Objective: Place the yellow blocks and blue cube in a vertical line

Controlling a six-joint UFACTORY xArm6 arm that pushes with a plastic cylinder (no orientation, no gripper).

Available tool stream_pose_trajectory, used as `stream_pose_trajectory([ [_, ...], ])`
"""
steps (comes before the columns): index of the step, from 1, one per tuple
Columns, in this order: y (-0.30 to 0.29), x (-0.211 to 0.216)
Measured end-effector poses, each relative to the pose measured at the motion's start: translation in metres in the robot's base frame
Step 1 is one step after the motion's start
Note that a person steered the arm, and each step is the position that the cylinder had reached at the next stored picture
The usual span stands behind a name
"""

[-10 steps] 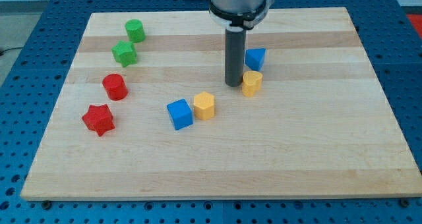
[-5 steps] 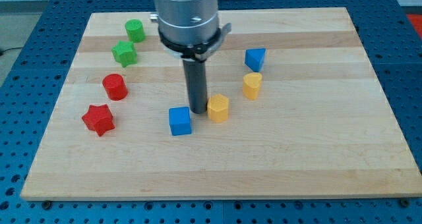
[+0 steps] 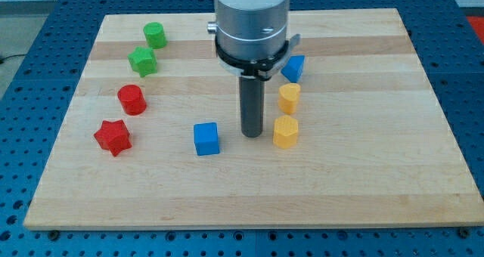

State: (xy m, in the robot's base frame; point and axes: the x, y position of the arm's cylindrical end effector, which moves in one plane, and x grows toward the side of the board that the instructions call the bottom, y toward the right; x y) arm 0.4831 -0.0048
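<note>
My tip point(image 3: 252, 134) rests on the board just left of a yellow hexagonal block point(image 3: 285, 131). A yellow heart-shaped block point(image 3: 289, 97) stands directly above that one. A blue wedge-like block point(image 3: 293, 67) sits above the heart, partly behind my arm. These three form a near-vertical column right of centre. A blue cube point(image 3: 206, 138) lies to the left of my tip, apart from it.
A green cylinder point(image 3: 155, 35) and a green star point(image 3: 142, 61) lie at the view's upper left. A red cylinder point(image 3: 131, 99) and a red star point(image 3: 113, 137) lie below them. The wooden board point(image 3: 363, 174) sits on a blue perforated table.
My tip moved left to the hexagonal yellow block, then pushed it right until it sits below the yellow heart. The blue cube shifted slightly. Other blocks stayed put.
</note>
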Motion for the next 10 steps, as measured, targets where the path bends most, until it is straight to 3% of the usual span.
stream_pose_trajectory([
  [5, 0.032, 0.013],
  [6, 0.021, 0.004],
  [7, -0.029, -0.024],
  [8, -0.093, -0.031],
  [9, -0.12, -0.017],
  [10, -0.095, -0.013],
])
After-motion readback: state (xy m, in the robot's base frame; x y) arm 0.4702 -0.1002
